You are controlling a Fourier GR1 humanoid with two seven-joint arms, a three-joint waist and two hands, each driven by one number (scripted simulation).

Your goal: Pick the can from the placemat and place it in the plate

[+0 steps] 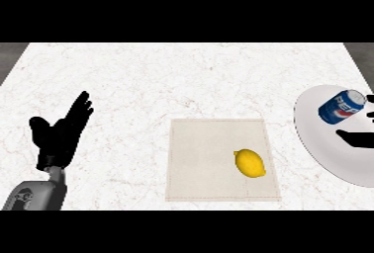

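Note:
A blue Pepsi can (341, 106) lies tilted on the white plate (329, 148) at the counter's right edge. Only parts of my right hand (356, 139) show at the picture's right border. Its thumb stretches straight over the plate just below the can, with a gap between them. Its fingertips (371, 116) peek in beside the can's right end, uncurled. The beige placemat (211, 163) lies in the middle and holds a yellow lemon (250, 162). My left hand (60, 133) rests open at the left, fingers up.
The white marble counter (182, 79) stretches wide behind the placemat. Grey background shows beyond it at the top left and top right. The plate runs off the right edge of the view.

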